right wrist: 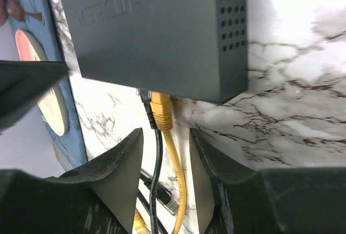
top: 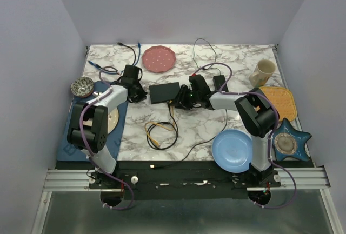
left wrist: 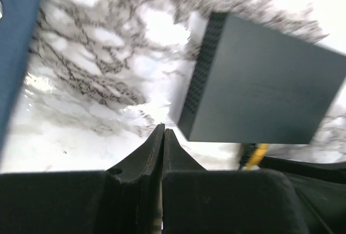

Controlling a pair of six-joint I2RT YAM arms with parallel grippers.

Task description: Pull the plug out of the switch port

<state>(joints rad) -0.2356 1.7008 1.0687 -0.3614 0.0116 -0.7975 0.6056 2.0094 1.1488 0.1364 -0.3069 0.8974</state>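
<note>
- Switch [top: 164, 92]: flat black box lying on the marble desk [top: 216, 126], just left of centre in the top view, between the two hands.
- Left hand [left wrist: 163, 132]: fingers pressed together and holding nothing, seen at the bottom centre of the left wrist view.
- Its tip hangs over bare desk near the lower left corner of the switch. The box fills the upper right of that view, apart from the fingers.
- A bit of the yellow cable [left wrist: 256, 156] shows below the switch's lower edge, right of the left hand.
- Right hand [right wrist: 165, 134]: fingers apart, one either side of the cable run, at the bottom of the right wrist view.
- Yellow plug [right wrist: 161, 109]: seated in a socket on the switch's lower edge, just above the gap between the right fingers.
- The plug's cable drops straight down between the fingers. There is a gap on both sides, so I see no contact.
- Black cable [right wrist: 155, 164]: plugged in just left of the yellow plug, and it also runs down between the fingers.
- The vent holes on the switch's side wall face the upper right of the right wrist view.
- In the top view the yellow cable loops on the desk below the switch, centre frame.
- Also on the desk: a pink plate [top: 159, 58] at upper centre, a mug [top: 262, 73] at upper right, a blue plate [top: 232, 150] at lower right and a blue mat [top: 120, 116] at left.
</note>
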